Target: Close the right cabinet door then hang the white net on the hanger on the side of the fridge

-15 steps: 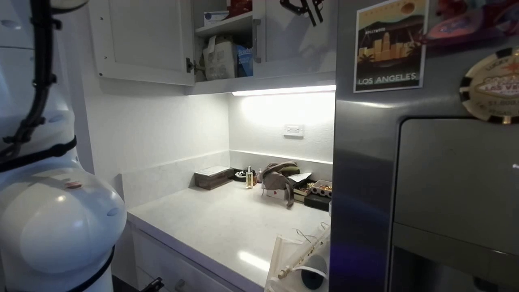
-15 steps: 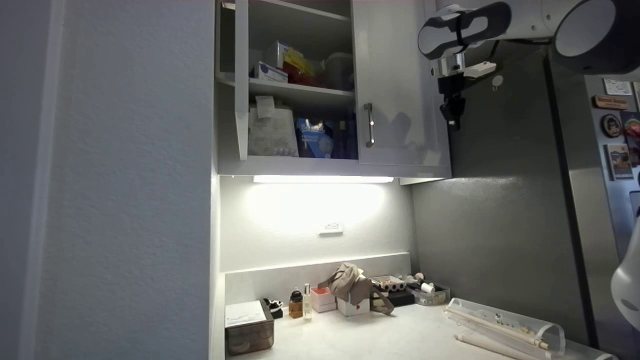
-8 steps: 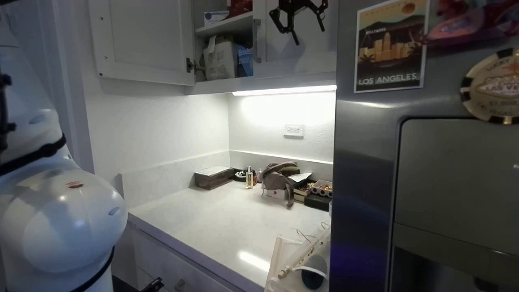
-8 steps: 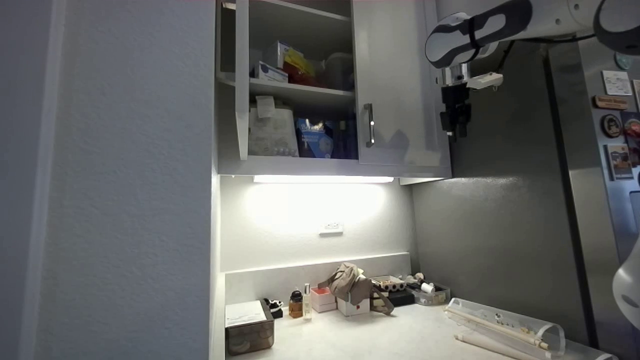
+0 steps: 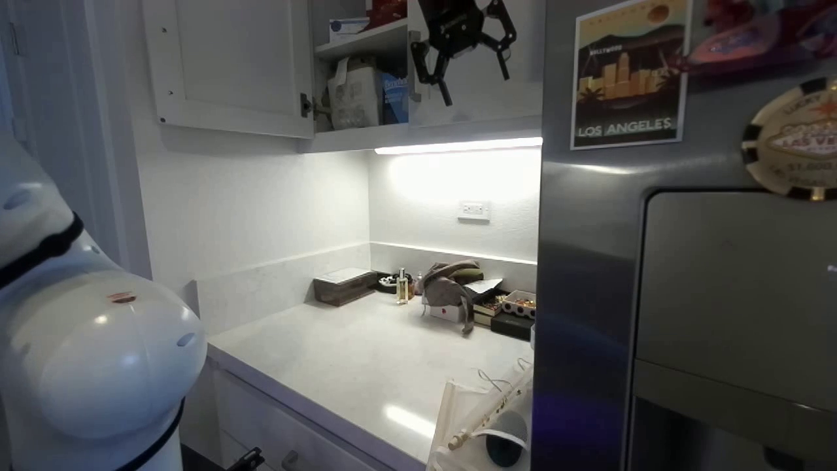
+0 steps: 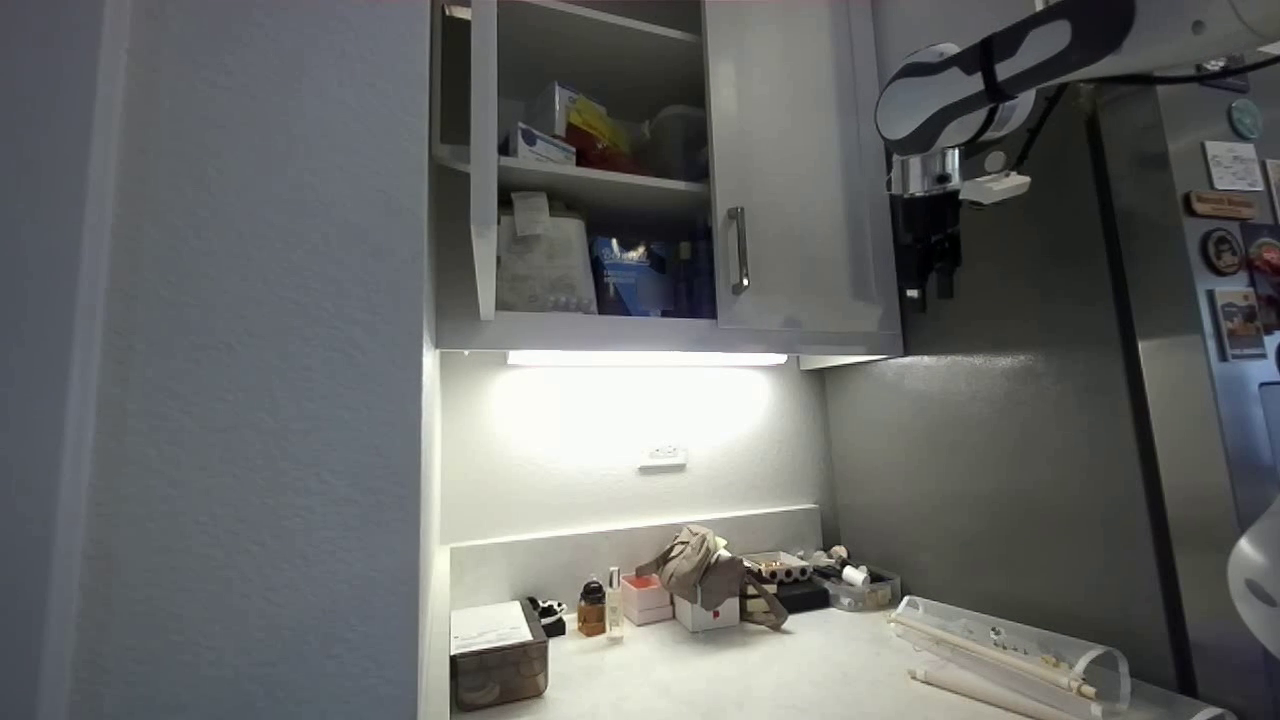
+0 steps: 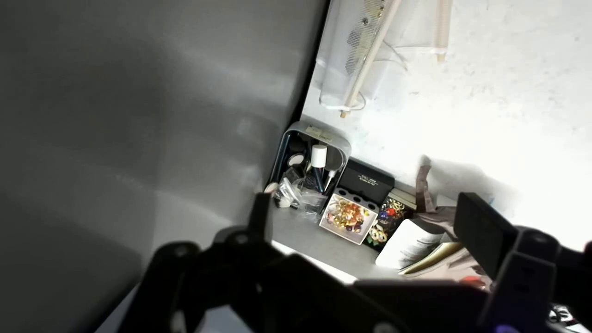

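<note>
The right cabinet door (image 6: 800,180), a pale panel with a metal handle, sits flush with the cabinet front. My gripper (image 6: 930,295) hangs between that door and the grey side of the fridge (image 6: 1010,450), pointing down. Its jaws stand wide apart in an exterior view (image 5: 476,90), and in the wrist view only distant counter items show between the fingertips (image 7: 481,231). The white net (image 7: 358,51), see-through mesh with wooden rods, lies on the counter beside the fridge, well below the gripper. A small white round hanger (image 6: 994,160) is on the fridge side, just above the wrist camera.
The left cabinet door (image 5: 235,59) is swung out, baring shelves with boxes. Along the counter's back stand a brown box (image 6: 500,670), small bottles, a taupe cloth (image 6: 690,570), a box of beads (image 7: 349,217) and a cosmetics tray (image 7: 335,136). A light strip (image 6: 645,358) runs under the cabinet.
My gripper has come down beside the cabinet, and its fingers have spread from near each other to wide apart. The arm has drawn toward the fridge side. The net and doors have not moved.
</note>
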